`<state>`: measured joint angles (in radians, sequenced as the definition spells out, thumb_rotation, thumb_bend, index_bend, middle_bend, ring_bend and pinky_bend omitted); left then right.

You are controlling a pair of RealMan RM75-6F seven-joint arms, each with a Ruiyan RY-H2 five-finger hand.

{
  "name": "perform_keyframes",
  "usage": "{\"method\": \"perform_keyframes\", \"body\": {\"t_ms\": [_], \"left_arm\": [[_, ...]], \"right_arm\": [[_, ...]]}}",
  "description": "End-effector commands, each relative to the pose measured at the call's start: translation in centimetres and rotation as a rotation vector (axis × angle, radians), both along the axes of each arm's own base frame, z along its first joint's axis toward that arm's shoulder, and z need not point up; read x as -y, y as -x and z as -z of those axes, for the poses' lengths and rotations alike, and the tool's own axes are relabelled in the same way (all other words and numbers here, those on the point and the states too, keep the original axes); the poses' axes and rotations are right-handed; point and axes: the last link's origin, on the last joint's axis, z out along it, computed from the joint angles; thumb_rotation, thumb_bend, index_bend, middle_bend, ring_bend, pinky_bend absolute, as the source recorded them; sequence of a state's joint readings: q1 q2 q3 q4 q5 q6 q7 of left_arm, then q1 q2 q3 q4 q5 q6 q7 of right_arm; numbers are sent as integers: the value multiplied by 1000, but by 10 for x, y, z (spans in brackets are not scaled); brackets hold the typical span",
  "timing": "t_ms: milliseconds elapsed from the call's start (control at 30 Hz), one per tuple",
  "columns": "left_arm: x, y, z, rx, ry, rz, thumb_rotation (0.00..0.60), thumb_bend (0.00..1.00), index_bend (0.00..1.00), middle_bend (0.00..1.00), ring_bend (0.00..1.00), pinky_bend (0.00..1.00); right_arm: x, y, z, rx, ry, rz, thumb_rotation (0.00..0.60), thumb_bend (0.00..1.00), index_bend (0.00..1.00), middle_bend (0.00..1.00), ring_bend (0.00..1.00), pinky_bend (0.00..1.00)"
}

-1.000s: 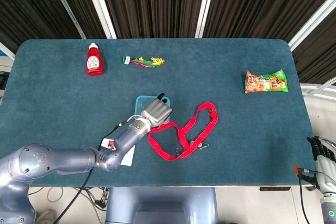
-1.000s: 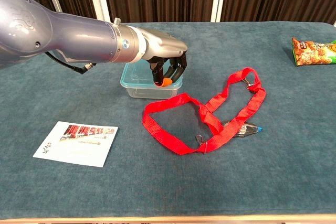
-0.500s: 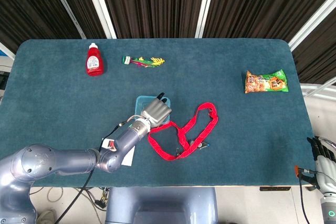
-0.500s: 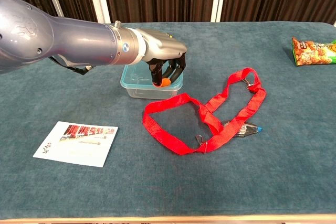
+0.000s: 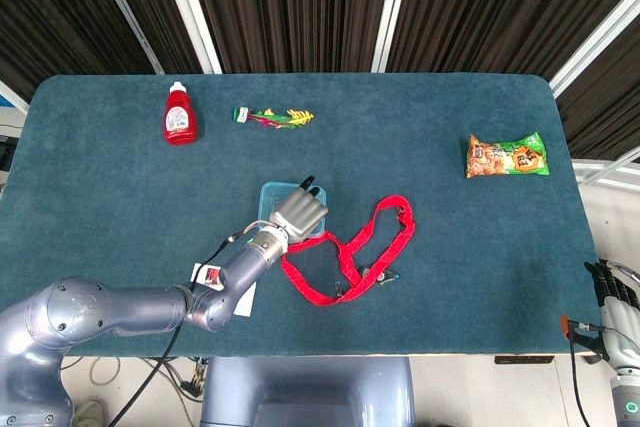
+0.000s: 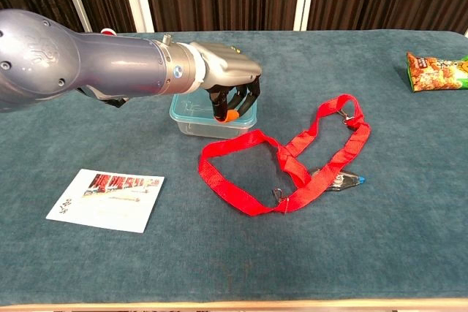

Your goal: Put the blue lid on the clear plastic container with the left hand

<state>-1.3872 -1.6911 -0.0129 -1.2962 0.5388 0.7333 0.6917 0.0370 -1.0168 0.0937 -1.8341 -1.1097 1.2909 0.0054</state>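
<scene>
Seen on the bench from left to right. At the far left rear, a red sauce bottle, lying on its side. Near the front edge, a printed card, flat, partly under the left forearm in the head view. Behind it and further right, a small green and yellow packet, lying well apart from the bottle.

Near the middle, the clear plastic container — blue lid resting on top, its blue rim showing around the left robot hand. Left robot hand lying over the lid and container, fingers curled downward over the right side, an orange fingertip visible at the container's edge. Whether pressing on the lid or only hovering above it, impossible to tell; nothing seen lifted in its grasp.

Just right of the container, a red strap spread in loops, its near end close to the container wall, a metal clip at its right part.

Further right toward the rear, a snack bag, flat, well apart from the strap.

At the far right bottom corner of the head view, the right robot hand — off the bench, only partly seen, state impossible to tell.
</scene>
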Motion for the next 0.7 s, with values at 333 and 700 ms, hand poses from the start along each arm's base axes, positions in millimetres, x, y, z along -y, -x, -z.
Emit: {"method": "perform_keyframes", "body": {"t_ms": [333,700], "left_arm": [[1,1,3,3,-12,19,600,482,654,534,154,43],[1,8,5,-18,-19,15,600,482,655,535,153,42]], "right_arm": [[0,0,0,2,-1,1,600,393,57,38,23,0],[0,0,0,1,-1,0,600,392,57,38,23,0]]}}
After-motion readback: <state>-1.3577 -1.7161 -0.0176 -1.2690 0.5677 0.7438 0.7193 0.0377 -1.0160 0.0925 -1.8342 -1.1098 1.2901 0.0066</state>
